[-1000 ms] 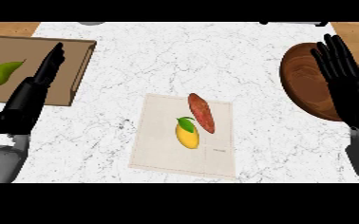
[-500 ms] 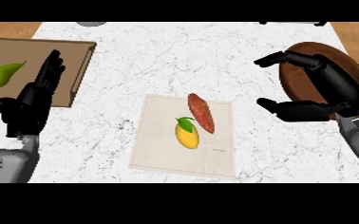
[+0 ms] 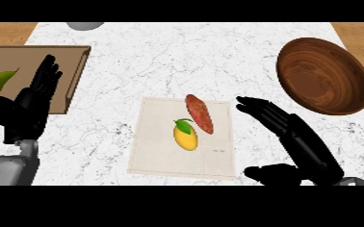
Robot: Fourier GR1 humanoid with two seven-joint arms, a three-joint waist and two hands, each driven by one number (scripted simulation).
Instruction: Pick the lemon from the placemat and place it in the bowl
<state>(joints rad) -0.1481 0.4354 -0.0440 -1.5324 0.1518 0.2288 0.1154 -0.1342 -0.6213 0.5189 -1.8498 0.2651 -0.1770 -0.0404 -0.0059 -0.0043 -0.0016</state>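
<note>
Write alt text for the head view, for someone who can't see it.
A yellow lemon lies beside a reddish sweet potato on a placemat; the open right hand reaches toward them. A wooden bowl sits at right, the left hand rests at left.

Black hands (image 3: 302,142) – grey forearm (image 3: 16,166), L side.

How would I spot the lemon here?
Find the pale placemat in the middle of the marble counter. Two things lie on it: the lemon is the yellow oval with a green leaf, left of the longer reddish-brown sweet potato.
</note>
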